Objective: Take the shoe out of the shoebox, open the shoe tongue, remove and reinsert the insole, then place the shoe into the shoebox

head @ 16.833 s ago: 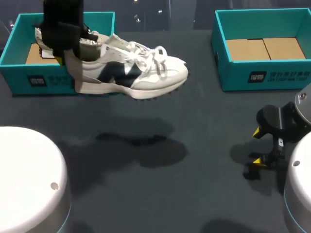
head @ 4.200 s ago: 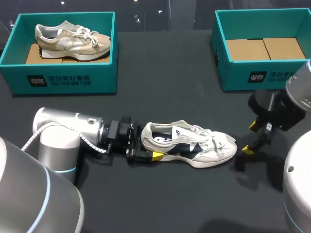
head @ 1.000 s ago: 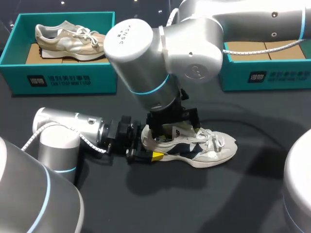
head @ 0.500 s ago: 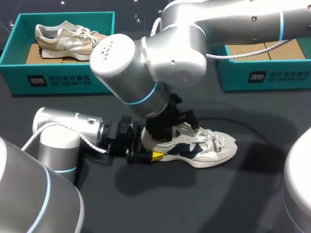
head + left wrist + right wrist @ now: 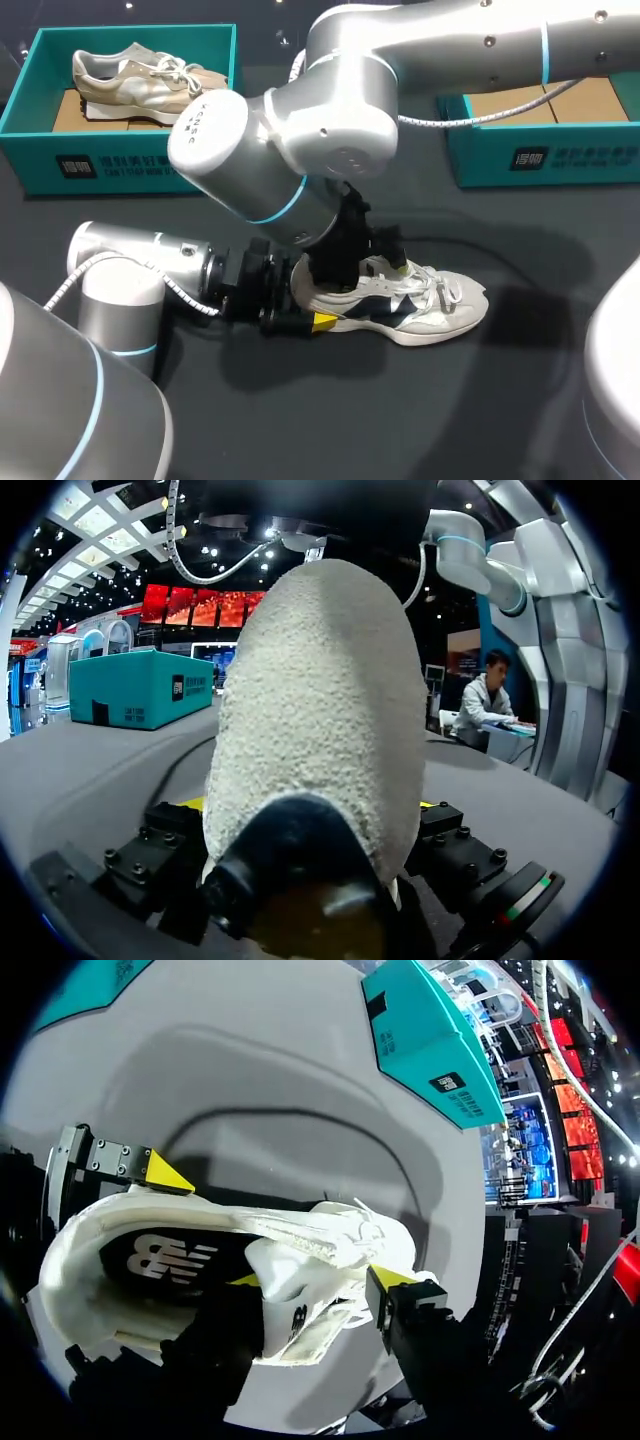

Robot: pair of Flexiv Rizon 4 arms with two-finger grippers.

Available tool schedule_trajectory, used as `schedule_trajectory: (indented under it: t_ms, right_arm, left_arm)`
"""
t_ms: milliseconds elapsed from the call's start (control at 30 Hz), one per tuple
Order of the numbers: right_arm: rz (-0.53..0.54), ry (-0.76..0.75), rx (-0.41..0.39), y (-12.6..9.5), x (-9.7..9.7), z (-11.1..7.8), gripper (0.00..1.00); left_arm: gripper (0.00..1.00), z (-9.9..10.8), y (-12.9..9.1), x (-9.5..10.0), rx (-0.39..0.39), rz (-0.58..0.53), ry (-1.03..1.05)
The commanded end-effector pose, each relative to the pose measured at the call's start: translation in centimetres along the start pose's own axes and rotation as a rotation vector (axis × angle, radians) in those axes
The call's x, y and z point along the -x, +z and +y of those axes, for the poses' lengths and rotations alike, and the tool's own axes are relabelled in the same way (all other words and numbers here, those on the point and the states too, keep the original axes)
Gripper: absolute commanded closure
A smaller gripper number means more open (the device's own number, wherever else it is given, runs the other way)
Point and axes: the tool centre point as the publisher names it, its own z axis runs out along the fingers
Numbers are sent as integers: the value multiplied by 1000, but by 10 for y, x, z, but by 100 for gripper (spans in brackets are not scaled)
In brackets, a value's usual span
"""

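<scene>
- Left jaws are pinching the shoe [image 5: 420,310] heel on the desk [image 5: 450,420].
- Right jaws are straddling the tongue [image 5: 285,1265]; whether they are gripping it, I cannot tell.

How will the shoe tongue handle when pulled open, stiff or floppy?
Probably floppy: the tongue curls over in the right wrist view, so it should fold back easily. The loose laces lying over it may drag on it. The shoe likely won't slide, since the left gripper clamps its heel.
</scene>
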Motion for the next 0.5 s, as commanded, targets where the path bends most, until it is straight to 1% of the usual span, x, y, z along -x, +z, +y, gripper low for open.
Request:
schedule_trajectory:
  t_ms: [33, 267, 333, 367, 433, 500]
  right_arm:
    - [-32, 368, 9, -4, 0, -7, 55]
    - [11, 360, -18, -8, 12, -8, 59]
    - [27, 363, -34, -8, 16, -7, 64]
    - [40, 361, -45, -7, 19, -7, 70]
    - [69, 357, -59, -6, 25, -8, 100]
    - [105, 339, -72, -4, 31, -7, 100]
  left_arm:
    - [100, 1, -1, 0, 0, -1, 0]
    - [100, 1, -1, 0, 0, -1, 0]
    - [100, 1, -1, 0, 0, -1, 0]
    - [100, 1, -1, 0, 0, -1, 0]
    - [100, 1, -1, 0, 0, -1, 0]
    - [100, 1, -1, 0, 0, -1, 0]
